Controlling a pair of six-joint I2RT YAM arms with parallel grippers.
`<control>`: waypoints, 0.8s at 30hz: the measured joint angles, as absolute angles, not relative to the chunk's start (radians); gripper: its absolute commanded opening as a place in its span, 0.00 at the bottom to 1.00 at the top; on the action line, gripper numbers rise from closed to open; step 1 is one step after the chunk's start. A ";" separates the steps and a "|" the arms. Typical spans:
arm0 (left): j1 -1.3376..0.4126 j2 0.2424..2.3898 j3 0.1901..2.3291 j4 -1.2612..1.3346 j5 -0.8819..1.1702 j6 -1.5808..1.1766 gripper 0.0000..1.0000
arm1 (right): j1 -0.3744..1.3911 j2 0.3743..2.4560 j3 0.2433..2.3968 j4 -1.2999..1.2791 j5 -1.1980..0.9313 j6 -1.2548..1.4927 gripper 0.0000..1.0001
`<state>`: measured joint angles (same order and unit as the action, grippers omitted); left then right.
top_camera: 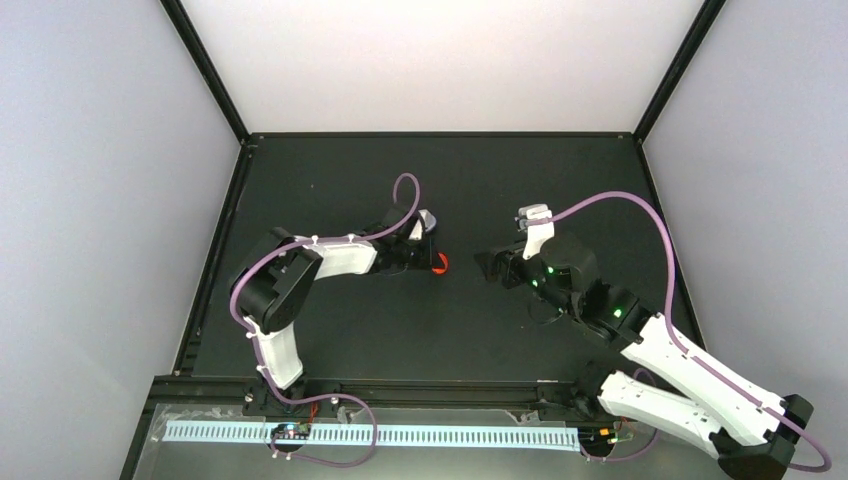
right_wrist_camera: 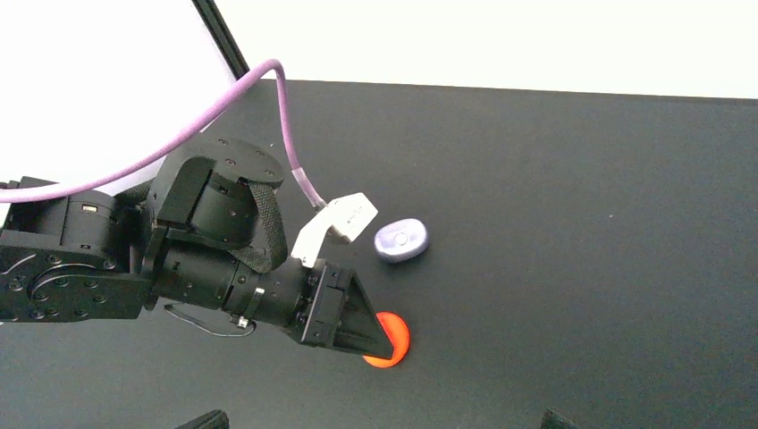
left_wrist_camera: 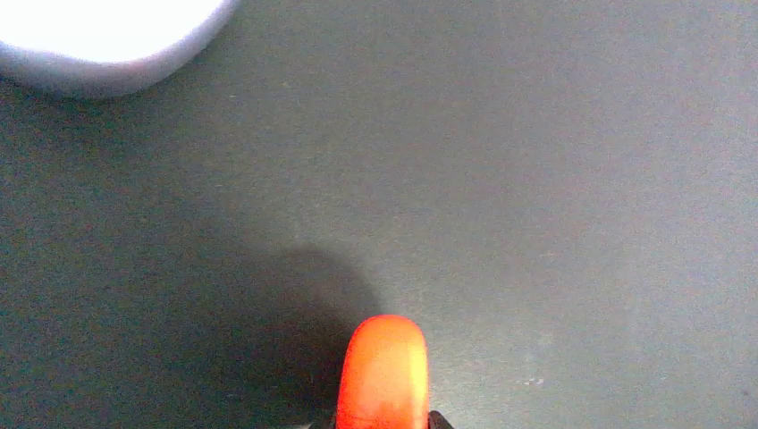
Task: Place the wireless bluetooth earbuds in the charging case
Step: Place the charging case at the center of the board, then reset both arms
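A red-orange pebble-like charging case (right_wrist_camera: pixel 394 340) stands on edge just over the black mat, and my left gripper (right_wrist_camera: pixel 380 344) is shut on it. In the left wrist view this case (left_wrist_camera: pixel 383 366) rises between the gripper's (left_wrist_camera: pixel 383 424) dark tips. A lavender charging case (right_wrist_camera: pixel 400 240) lies closed on the mat just beyond the left arm, and its pale edge (left_wrist_camera: pixel 89 49) also shows in the left wrist view. My right gripper (right_wrist_camera: pixel 384 420) hangs open and empty to the right, facing the left gripper (top_camera: pixel 430 262). No earbuds are in view.
Black frame posts and pale walls enclose the black mat (top_camera: pixel 560 180). A purple cable (top_camera: pixel 405 195) loops over the left wrist, another (top_camera: pixel 640 205) over the right arm. The right arm (top_camera: pixel 560 275) sits a short gap from the orange case (top_camera: pixel 441 263).
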<state>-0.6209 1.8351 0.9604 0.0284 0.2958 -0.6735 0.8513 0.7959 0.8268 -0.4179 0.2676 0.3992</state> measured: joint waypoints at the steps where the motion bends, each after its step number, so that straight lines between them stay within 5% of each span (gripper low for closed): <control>1: -0.621 1.835 0.961 0.026 0.292 -0.677 0.32 | 0.851 0.795 0.827 -0.418 0.268 0.399 0.91; 6: -0.621 1.830 0.962 0.009 0.287 -0.687 0.67 | 0.851 0.792 0.828 -0.420 0.269 0.398 0.91; 9: -0.621 1.797 0.958 -0.019 0.256 -0.679 0.97 | 0.851 0.789 0.831 -0.421 0.273 0.394 0.91; 14: -0.581 1.647 0.897 -0.150 0.155 -0.664 0.99 | 0.851 0.776 0.831 -0.432 0.292 0.384 0.99; 24: -0.551 1.168 0.888 -0.432 -0.123 -0.592 0.99 | 0.851 0.682 0.831 -0.400 0.547 0.370 1.00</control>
<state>-0.5510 1.1675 0.8875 -0.4320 -0.1226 -0.5919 0.8513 0.6823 0.8314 -0.3996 0.5468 0.3698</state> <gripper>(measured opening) 0.987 0.995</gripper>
